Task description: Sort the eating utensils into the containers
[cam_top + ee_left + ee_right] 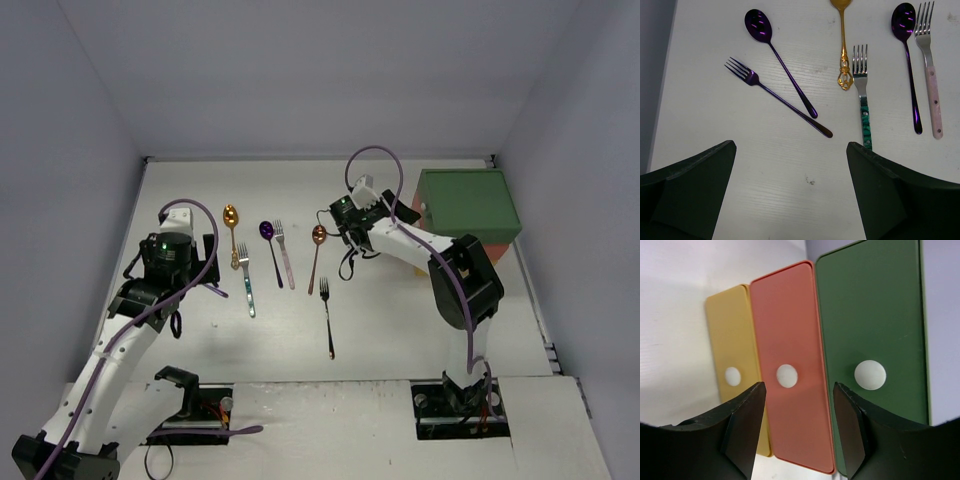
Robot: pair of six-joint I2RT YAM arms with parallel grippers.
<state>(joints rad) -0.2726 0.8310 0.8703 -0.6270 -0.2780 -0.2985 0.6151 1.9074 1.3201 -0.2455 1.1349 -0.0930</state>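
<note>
The eating utensils lie on the white table. Under my left gripper (790, 150), which stands open and empty, lie a purple spoon (780, 60) and a purple fork (775, 97). To their right are a gold spoon (843, 45), a teal-handled fork (862, 95), a second purple spoon (909, 65) and a pink-handled fork (930, 75). A copper spoon (317, 250) and a black fork (327, 318) lie further right. My right gripper (799, 390) faces the containers (468, 205). Its jaws are apart and hold nothing. The red drawer front (790, 330) with its white knob (787, 376) lies ahead between them.
The yellow drawer front (730, 335) and the green one (870, 315) flank the red one, each with a white knob. Grey walls close in the table on three sides. The arm bases (460, 400) sit at the near edge.
</note>
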